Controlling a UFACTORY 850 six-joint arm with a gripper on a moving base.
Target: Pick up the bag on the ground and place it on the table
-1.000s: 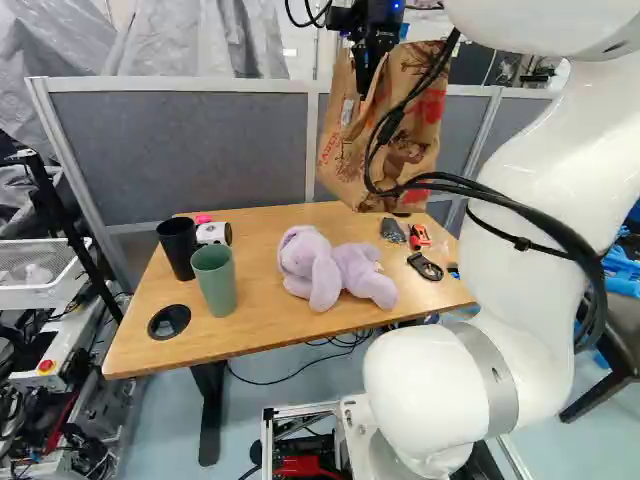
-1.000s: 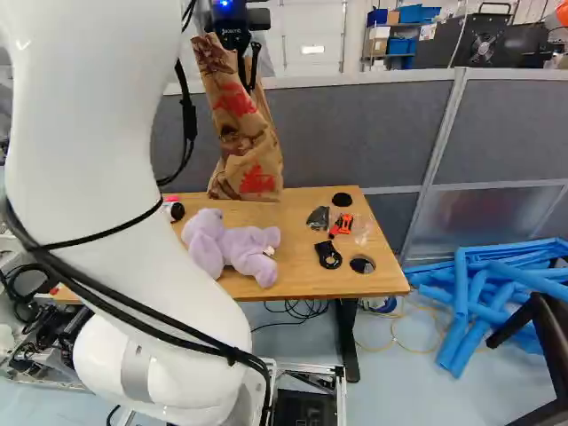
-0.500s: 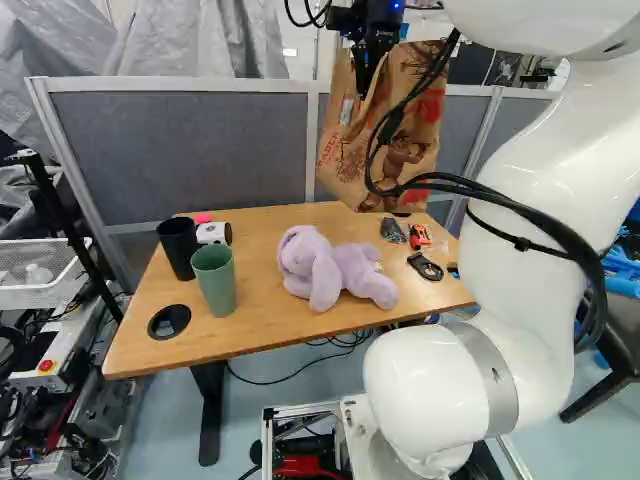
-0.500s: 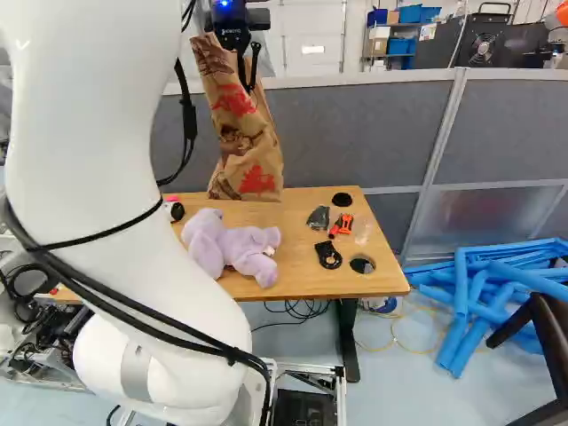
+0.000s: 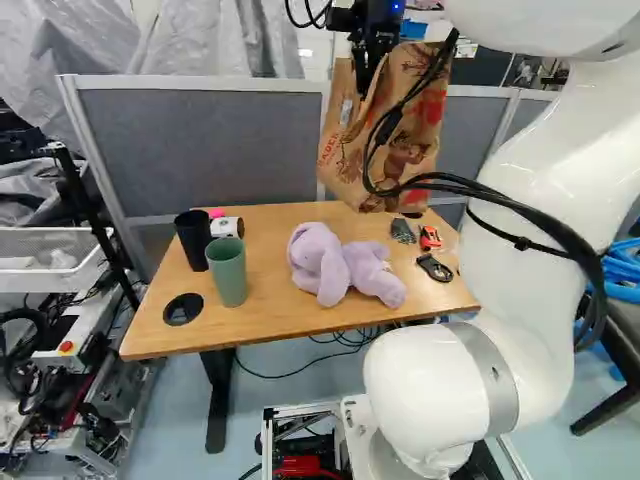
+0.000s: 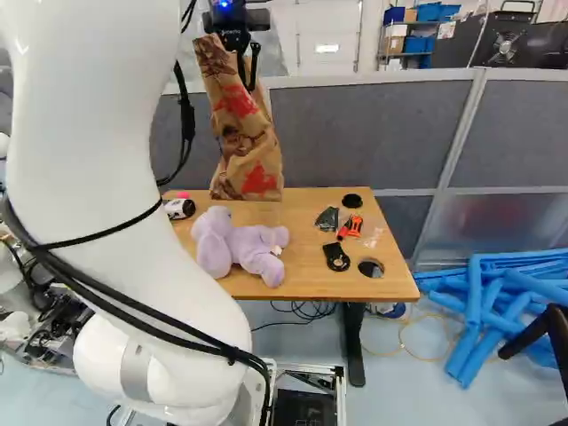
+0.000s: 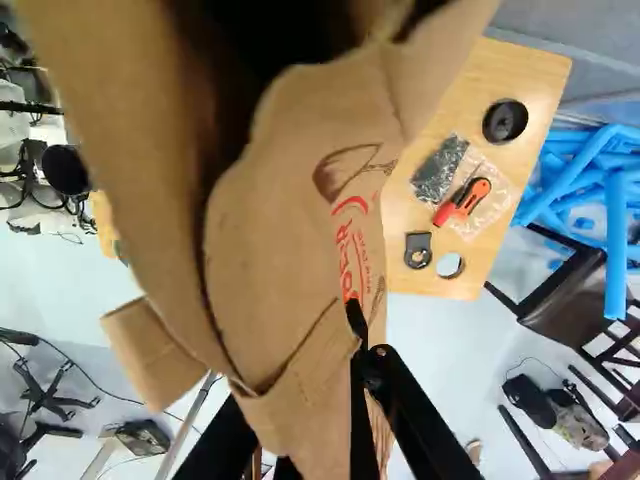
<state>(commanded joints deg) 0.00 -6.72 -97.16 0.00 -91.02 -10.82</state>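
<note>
High over the far part of the table [image 5: 280,327], my gripper [image 5: 365,88] is shut on the brown paper bag [image 5: 408,150]. Red print marks the bag [image 6: 257,177], which hangs in the air from the fingers in the right base view. In the wrist view the bag [image 7: 290,190] fills much of the space ahead of the gripper [image 7: 358,345], its paper pinched at the fingertips and its mouth partly spread. Its lower end appears above the tabletop, apart from the wood.
On the table are a lilac plush toy [image 5: 322,265], a green cup [image 5: 227,270], a black cup [image 5: 192,238], a white cylinder [image 5: 227,227], a red-orange tool [image 6: 351,227] and small black parts [image 6: 336,257]. A grey partition [image 6: 373,124] stands behind. Blue tubes [image 6: 484,302] lie at the right.
The base has turned slightly left: table, partition and tubes have shifted rightward in both base views. The arm keeps its pose, with the bag still held.
</note>
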